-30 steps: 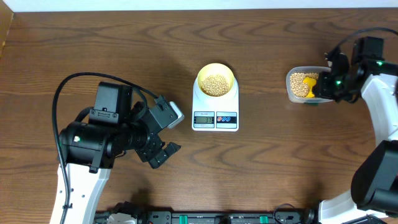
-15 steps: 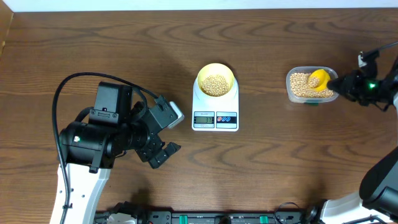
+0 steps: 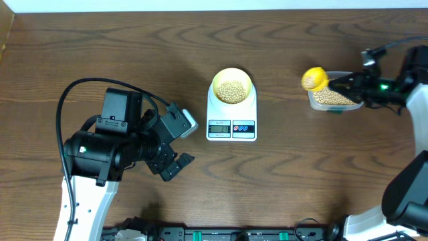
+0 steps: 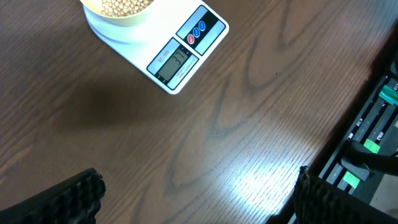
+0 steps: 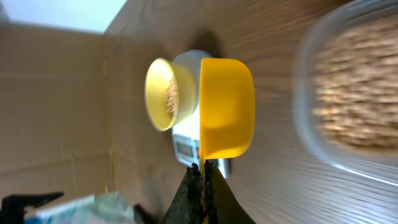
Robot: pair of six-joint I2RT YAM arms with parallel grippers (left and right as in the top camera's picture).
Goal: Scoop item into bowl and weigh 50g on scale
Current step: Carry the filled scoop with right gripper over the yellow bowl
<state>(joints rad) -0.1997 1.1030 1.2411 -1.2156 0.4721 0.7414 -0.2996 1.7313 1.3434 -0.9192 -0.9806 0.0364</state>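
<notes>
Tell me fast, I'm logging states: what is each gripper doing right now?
Left gripper: open, holding nothing.
Right gripper: closed on the handle of the scoop.

Dark wood table [image 3: 100,53] fills frame. Clear tub [image 3: 317,106] at right; yellow scoop [image 3: 313,78] over its upper-left corner. Black rail [image 3: 221,235] along bottom edge.

The tabletop [image 4: 249,124] was dark grained wood with a soft sheen; the scale [image 4: 134,46] smooth white plastic, the scoop [image 5: 227,106] glossy yellow plastic, the tub [image 5: 309,134] clear plastic, the beans [image 3: 232,91] matt
</notes>
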